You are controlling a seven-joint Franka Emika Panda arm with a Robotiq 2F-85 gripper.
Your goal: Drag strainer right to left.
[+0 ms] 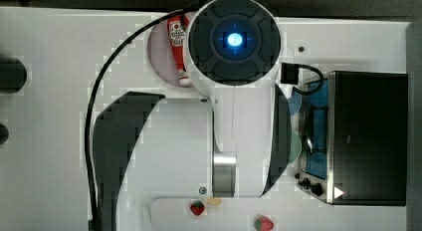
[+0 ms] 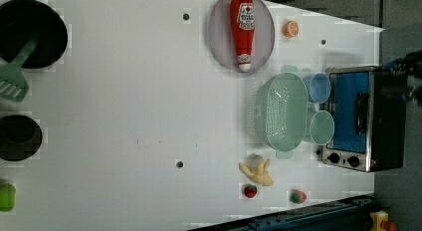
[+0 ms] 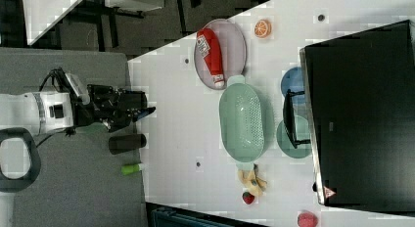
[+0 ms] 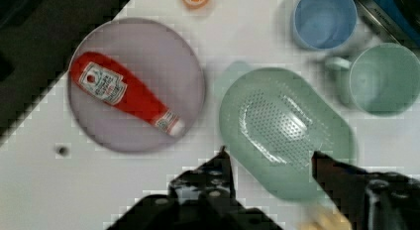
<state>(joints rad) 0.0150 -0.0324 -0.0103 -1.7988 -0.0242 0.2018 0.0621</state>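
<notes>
The strainer [image 2: 281, 114] is a large pale-green oval colander dotted with small holes. It rests on the white table beside the toaster oven [image 2: 366, 119]. It lies lengthwise in the right view [image 3: 242, 122], a small tab handle at each end. My gripper [image 4: 272, 160] hovers above the strainer [image 4: 285, 131] with its fingers apart and nothing between them. One dark finger [image 4: 223, 168] stands over the strainer's near rim, the other finger [image 4: 329, 173] over its far side. In the right view the gripper [image 3: 148, 110] hangs well above the table, apart from the strainer.
A red ketchup bottle [image 2: 242, 29] lies on a grey plate [image 2: 219, 47] near the strainer. A blue cup [image 2: 317, 87] and a green mug [image 2: 321, 127] stand between strainer and oven. A banana [image 2: 257, 171], strawberries [image 2: 250, 191], an orange slice [image 2: 290, 29] and black pots [image 2: 30, 34] also occupy the table.
</notes>
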